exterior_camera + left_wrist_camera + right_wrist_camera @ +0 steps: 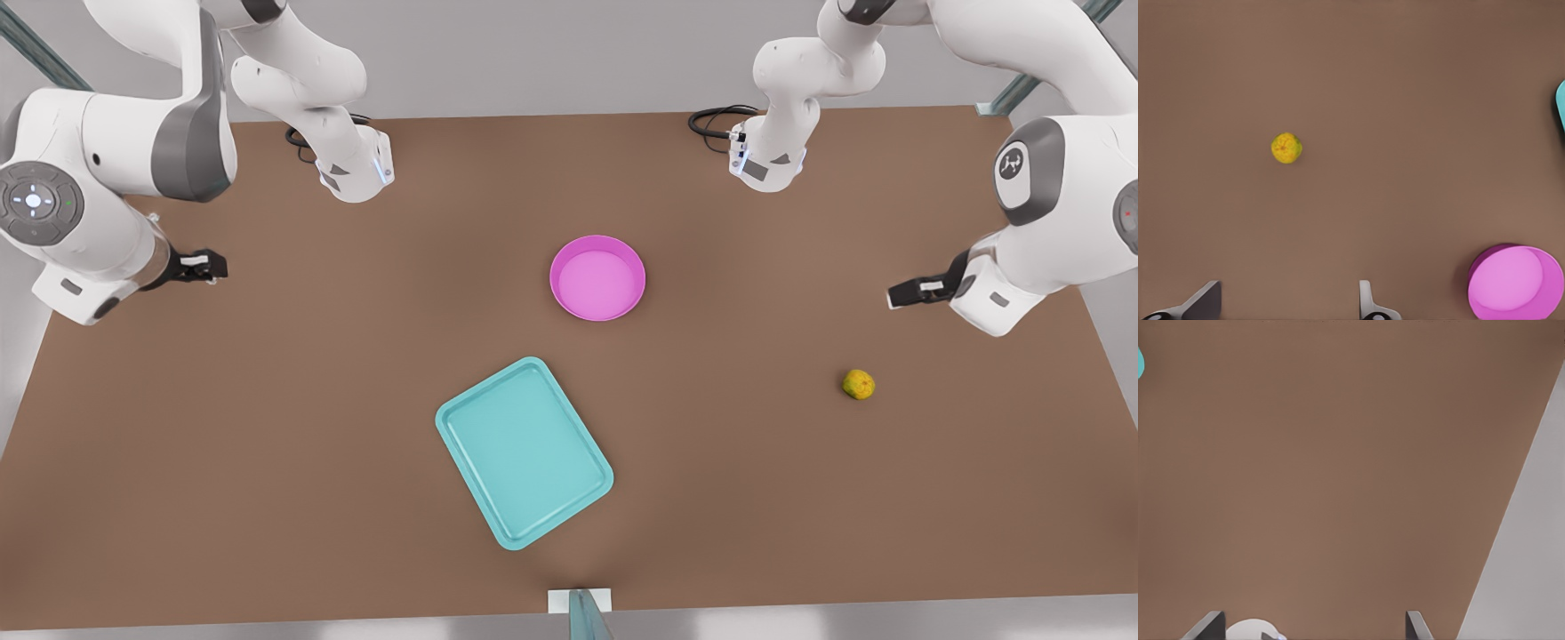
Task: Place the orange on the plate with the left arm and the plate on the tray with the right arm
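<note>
The orange (pixel 858 384) is lying on the worktop (pixel 267 427), near the left gripper (pixel 900 296), which is hanging spread wide and empty. The plate (pixel 597 277) is sitting mid-worktop, just apart from the tray (pixel 524 452). The right gripper (pixel 209 265) is waiting, parted, holding nothing.

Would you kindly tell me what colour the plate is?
The plate is bright pink, clearest in the front view.

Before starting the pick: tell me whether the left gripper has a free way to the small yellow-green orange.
Probably yes. The left gripper is open, and only bare brown table lies between it and the small yellow-green orange; the round pink plate sits well aside.
</note>
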{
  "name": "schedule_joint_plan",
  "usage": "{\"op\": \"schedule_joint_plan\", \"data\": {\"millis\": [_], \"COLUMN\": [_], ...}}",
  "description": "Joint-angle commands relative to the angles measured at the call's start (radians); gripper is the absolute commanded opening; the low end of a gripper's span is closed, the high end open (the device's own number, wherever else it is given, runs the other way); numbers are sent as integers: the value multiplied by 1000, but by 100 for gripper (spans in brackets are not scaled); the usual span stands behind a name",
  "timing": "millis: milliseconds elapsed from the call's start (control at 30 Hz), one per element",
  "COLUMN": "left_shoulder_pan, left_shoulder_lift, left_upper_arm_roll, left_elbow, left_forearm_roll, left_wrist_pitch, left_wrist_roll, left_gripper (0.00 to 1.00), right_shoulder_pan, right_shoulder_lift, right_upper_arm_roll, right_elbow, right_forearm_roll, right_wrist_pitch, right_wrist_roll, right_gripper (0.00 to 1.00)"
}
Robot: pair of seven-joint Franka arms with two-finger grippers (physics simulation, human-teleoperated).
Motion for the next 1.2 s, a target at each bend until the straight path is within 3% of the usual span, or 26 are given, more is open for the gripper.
{"op": "schedule_joint_plan", "data": {"millis": [0,67,100,200,333,533,667,1167], "left_shoulder_pan": [1,1,15,52,84,113,97,75], "left_shoulder_lift": [-1,14,34,145,183,252,266,339], "left_upper_arm_roll": [1,15,35,63,76,95,93,105], "left_elbow": [0,-22,-105,-349,-578,-619,-619,-587], "left_forearm_roll": [9,18,18,19,-5,-8,-136,-129], "left_wrist_pitch": [50,48,77,525,919,962,946,1016], "left_wrist_roll": [-49,-63,-64,-40,212,506,491,476], "left_gripper": [100,100,100,100,100,100,100,100], "right_shoulder_pan": [-1,-1,-1,-3,-3,-3,-3,-1], "right_shoulder_lift": [1,4,5,10,16,25,28,47], "right_upper_arm_roll": [0,0,0,0,0,0,0,0], "right_elbow": [0,0,0,0,-1,-1,-7,-7], "right_forearm_roll": [3,3,3,5,3,3,3,3], "right_wrist_pitch": [80,80,80,76,76,76,76,65], "right_wrist_roll": [-80,-80,-80,-80,-78,-78,-77,-77], "right_gripper": [100,100,100,100,100,100,100,100]}}
